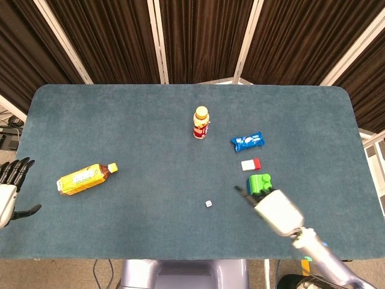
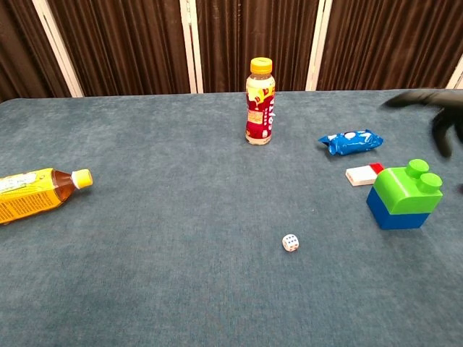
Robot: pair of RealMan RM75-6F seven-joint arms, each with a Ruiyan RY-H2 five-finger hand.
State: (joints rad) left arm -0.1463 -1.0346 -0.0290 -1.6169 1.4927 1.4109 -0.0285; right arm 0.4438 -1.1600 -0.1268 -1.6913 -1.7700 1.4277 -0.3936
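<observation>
A small white die lies alone on the blue-green table. My right hand is lifted above the table's near right part, blurred, holding nothing; it partly overlaps the green and blue block in the head view. In the chest view only its dark fingers show at the upper right edge, spread apart. My left hand hangs off the table's left edge with its fingers apart, empty. The nearest thing to it is a yellow tea bottle lying on its side.
A small bottle with a yellow cap and red label stands upright mid-table. To its right lie a blue snack packet and a red and white box. Dark curtains hang behind the table.
</observation>
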